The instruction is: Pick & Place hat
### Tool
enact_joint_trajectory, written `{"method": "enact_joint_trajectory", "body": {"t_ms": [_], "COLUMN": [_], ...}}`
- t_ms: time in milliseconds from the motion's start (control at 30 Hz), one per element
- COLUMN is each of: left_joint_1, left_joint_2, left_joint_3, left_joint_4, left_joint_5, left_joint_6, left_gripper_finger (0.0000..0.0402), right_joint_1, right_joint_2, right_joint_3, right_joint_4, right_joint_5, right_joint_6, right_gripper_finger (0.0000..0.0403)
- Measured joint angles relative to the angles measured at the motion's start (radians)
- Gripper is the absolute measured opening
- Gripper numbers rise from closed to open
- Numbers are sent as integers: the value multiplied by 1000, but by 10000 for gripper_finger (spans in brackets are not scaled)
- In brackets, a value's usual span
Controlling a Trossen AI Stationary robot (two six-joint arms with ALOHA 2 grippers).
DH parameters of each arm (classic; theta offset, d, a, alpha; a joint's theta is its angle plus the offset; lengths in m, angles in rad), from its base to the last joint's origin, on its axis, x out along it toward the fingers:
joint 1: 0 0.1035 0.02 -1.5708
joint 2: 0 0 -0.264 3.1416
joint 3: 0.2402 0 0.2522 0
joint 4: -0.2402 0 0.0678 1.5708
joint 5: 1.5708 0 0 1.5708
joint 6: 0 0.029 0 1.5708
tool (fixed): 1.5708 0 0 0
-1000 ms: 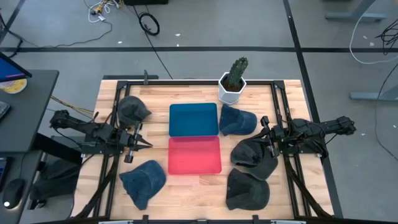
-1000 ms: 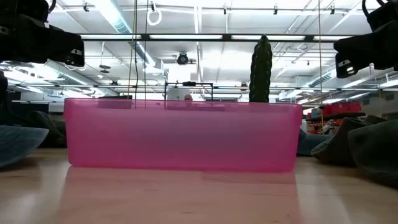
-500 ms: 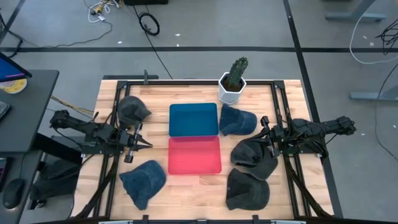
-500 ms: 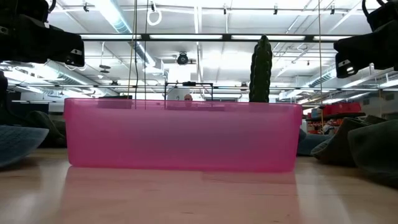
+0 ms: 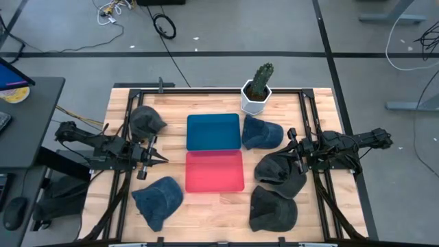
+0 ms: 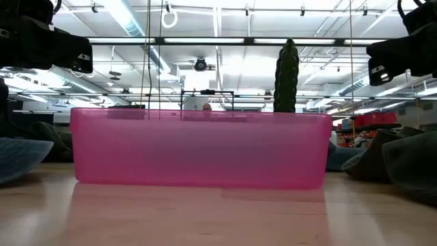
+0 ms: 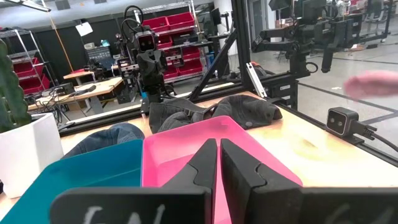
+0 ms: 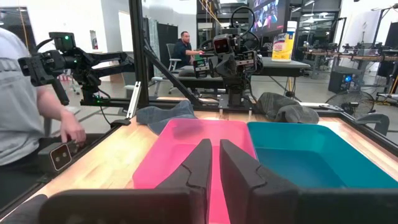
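Several caps lie flat on the wooden table in the high view: a dark grey one (image 5: 145, 121) at far left, a blue one (image 5: 159, 199) at near left, a blue one (image 5: 262, 133) beside the blue tray (image 5: 212, 132), and two dark ones (image 5: 281, 171) (image 5: 273, 209) at right. A pink tray (image 5: 215, 171) sits at the middle. My left gripper (image 5: 162, 160) (image 7: 217, 142) hovers shut left of the pink tray. My right gripper (image 5: 291, 145) (image 8: 214, 143) hovers shut over the right-hand caps. Neither touches a cap.
A cactus in a white pot (image 5: 257, 89) stands at the far edge behind the blue tray. In the right wrist view a person in a grey shirt (image 8: 22, 106) sits at the table's near side, a hand (image 8: 74, 134) close to the small camera (image 8: 59, 155).
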Motion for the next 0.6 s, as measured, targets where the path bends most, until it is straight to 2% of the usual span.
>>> {"method": "enact_joint_trajectory", "body": {"t_ms": [600], "left_joint_1": [0], "left_joint_2": [0], "left_joint_3": [0], "left_joint_4": [0], "left_joint_5": [0], "left_joint_6": [0], "left_gripper_finger": [26], "right_joint_1": [0], "right_joint_2": [0], "right_joint_3": [0], "right_joint_4": [0], "right_joint_5": [0], "right_joint_6": [-9], "right_gripper_finger": [36]}}
